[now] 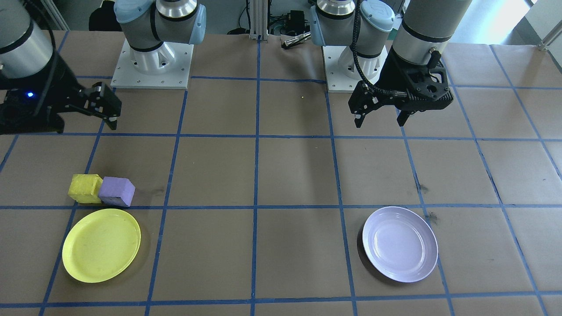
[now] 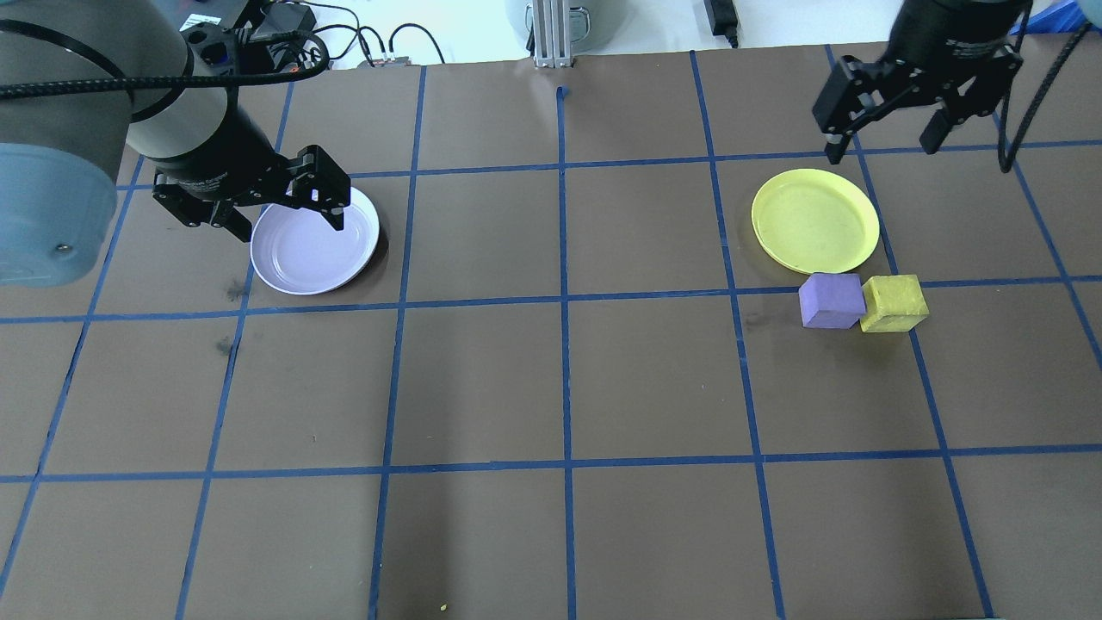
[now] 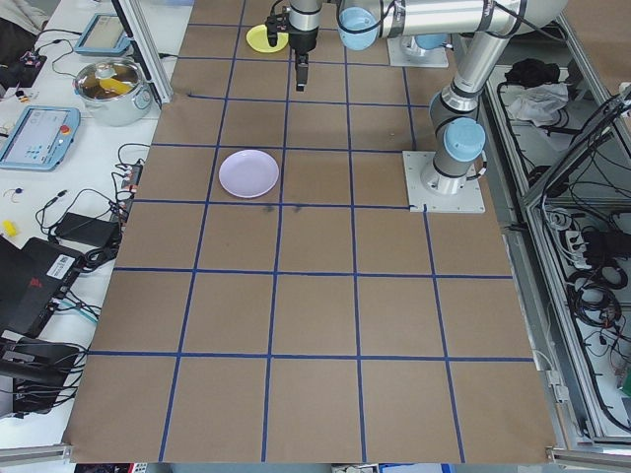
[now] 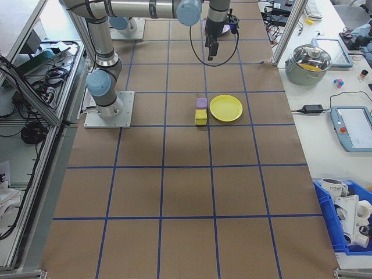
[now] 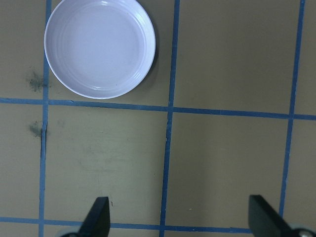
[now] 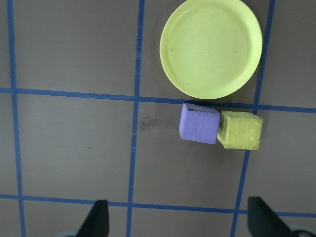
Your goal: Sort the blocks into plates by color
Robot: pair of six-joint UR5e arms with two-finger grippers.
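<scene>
A purple block [image 2: 831, 300] and a yellow block [image 2: 894, 303] lie side by side, touching, on the brown table beside the empty yellow plate [image 2: 814, 220]. My right gripper [image 2: 882, 148] hangs open above the table beyond that plate; its wrist view shows the purple block [image 6: 199, 123], the yellow block [image 6: 240, 130] and the yellow plate [image 6: 211, 48] ahead of the spread fingers. The lavender plate [image 2: 314, 254] sits empty on the other side. My left gripper [image 2: 288, 226] is open and raised near it, holding nothing; its wrist view shows the lavender plate [image 5: 99, 47].
Blue tape lines grid the brown table cover. Both arm bases [image 1: 151, 66] [image 1: 351, 66] stand at the robot's edge. Benches beside the table carry a steel pot [image 3: 113, 84], cables and tablets. A blue bin [image 4: 349, 215] sits at one corner.
</scene>
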